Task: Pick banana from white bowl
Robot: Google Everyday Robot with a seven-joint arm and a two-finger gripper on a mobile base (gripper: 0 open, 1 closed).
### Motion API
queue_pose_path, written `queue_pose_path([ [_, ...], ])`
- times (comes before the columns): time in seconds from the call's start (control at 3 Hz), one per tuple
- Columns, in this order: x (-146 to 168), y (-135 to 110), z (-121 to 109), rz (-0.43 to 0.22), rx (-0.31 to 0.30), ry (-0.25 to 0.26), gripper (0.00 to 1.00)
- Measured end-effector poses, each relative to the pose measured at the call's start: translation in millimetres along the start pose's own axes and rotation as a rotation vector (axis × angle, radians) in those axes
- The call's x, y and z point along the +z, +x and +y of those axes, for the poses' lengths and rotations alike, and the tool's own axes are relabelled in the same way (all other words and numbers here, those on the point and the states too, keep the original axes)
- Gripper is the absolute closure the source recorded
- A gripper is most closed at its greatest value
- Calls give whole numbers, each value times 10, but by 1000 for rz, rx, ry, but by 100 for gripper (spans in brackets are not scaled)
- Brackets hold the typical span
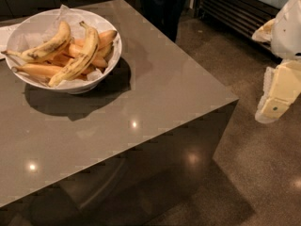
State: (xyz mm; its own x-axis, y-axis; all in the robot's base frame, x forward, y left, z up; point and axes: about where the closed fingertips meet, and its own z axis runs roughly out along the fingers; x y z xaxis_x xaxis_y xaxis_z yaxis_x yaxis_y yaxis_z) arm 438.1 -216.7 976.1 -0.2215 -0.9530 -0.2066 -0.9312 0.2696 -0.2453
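Observation:
The white bowl [110, 55], wide and shallow with crinkled white paper lining, stands at the table's far left and holds several bananas. The banana [77, 58], the longest one, dull yellow with thin dark streaks, lies diagonally on top with its dark stem pointing to the back. A shorter curved yellow banana with a dark blotch [47, 46] lies to its left. Smooth orange bananas [37, 69] lie underneath. My gripper [273, 102], cream-white, hangs at the right edge of the view, off the table and over the floor, far from the bowl.
The brown table top [141, 107] ends in a near-right corner [235, 99]. The dark floor [263, 173] lies to the right of it. A dark cabinet or grille [230, 8] stands at the back right. White paper [3, 34] lies left of the bowl.

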Motion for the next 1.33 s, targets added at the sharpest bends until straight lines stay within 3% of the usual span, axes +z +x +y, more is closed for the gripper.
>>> queue_pose_path([
  [0.33, -11, -22, -15, -6, -3, 6, 0],
  [1.33, 71, -774, -299, -80, -165, -31, 0],
])
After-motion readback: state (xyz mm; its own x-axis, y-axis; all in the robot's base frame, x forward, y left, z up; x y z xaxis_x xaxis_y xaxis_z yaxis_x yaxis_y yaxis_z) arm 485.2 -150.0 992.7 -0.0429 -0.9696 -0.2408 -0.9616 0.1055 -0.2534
